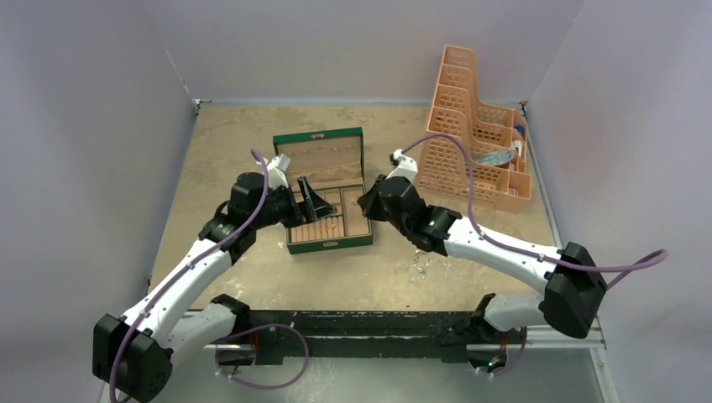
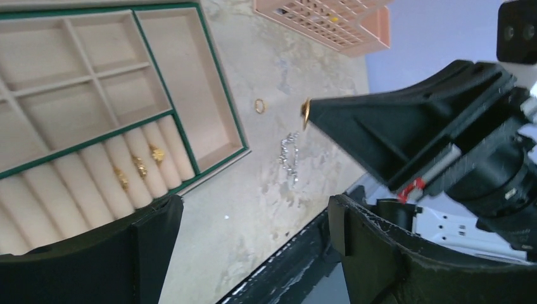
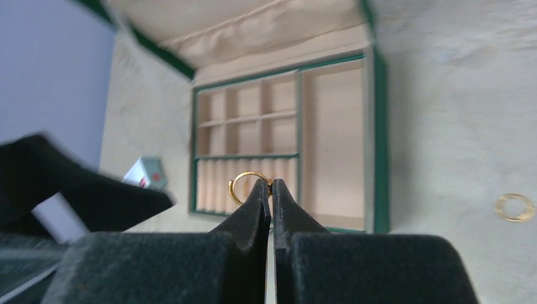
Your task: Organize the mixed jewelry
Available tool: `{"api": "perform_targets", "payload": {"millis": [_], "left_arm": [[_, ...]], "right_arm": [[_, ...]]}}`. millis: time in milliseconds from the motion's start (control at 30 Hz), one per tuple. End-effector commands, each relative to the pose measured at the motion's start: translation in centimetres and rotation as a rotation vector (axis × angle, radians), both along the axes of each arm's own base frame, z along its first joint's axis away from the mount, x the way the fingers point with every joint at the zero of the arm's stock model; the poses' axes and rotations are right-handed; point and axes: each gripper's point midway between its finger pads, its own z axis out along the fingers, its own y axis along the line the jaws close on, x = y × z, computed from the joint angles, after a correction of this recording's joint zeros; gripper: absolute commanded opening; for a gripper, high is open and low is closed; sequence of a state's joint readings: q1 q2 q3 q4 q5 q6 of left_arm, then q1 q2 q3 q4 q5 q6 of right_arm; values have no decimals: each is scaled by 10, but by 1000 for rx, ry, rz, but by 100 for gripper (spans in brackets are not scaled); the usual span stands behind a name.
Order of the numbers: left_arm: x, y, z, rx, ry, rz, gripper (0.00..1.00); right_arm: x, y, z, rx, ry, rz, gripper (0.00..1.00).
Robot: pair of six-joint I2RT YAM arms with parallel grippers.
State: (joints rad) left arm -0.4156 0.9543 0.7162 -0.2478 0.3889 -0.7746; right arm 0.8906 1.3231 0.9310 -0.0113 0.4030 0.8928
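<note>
I'm clenching my R pincer (image 3: 271, 185) on a gold ring (image 3: 237, 177), hovering at the box (image 3: 379, 126) R edge w/ the ring rolls (image 3: 212, 187) lying to its left, L pincer (image 1: 312, 201) hanging released over box.

The right pincer (image 3: 271, 185), its black jaws pressed together, is pinching a thin gold ring (image 3: 244, 173) at its tips. Beyond, an open green box with beige lining (image 3: 379, 139) is sitting on the mottled beige bench (image 3: 456, 114). A second gold ring (image 3: 514, 208) is lying just right of the box.
</note>
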Motion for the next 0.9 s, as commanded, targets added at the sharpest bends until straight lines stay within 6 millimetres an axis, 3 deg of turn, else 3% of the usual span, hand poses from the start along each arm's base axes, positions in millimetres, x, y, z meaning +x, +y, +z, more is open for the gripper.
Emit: {"api": "perform_targets", "payload": {"millis": [0, 100, 167, 600, 667, 833, 867], "left_arm": [[3, -25, 30, -202, -62, -68, 85], [6, -29, 21, -212, -10, -68, 76], [8, -30, 14, -207, 26, -59, 64], [2, -39, -2, -233, 78, -124, 13], [2, -39, -3, -231, 79, -125, 0], [3, -38, -2, -220, 68, -120, 0], [3, -37, -2, -213, 65, -115, 0]], "right_arm": [[-17, 47, 30, 43, -114, 214, 0], [-26, 60, 33, 41, -128, 267, 0], [-28, 64, 33, 41, -128, 279, 0], [-27, 69, 30, 44, -118, 280, 0], [-27, 68, 30, 46, -113, 274, 0], [-34, 64, 19, 64, -32, 253, 0], [-33, 60, 19, 69, -25, 222, 4]]}}
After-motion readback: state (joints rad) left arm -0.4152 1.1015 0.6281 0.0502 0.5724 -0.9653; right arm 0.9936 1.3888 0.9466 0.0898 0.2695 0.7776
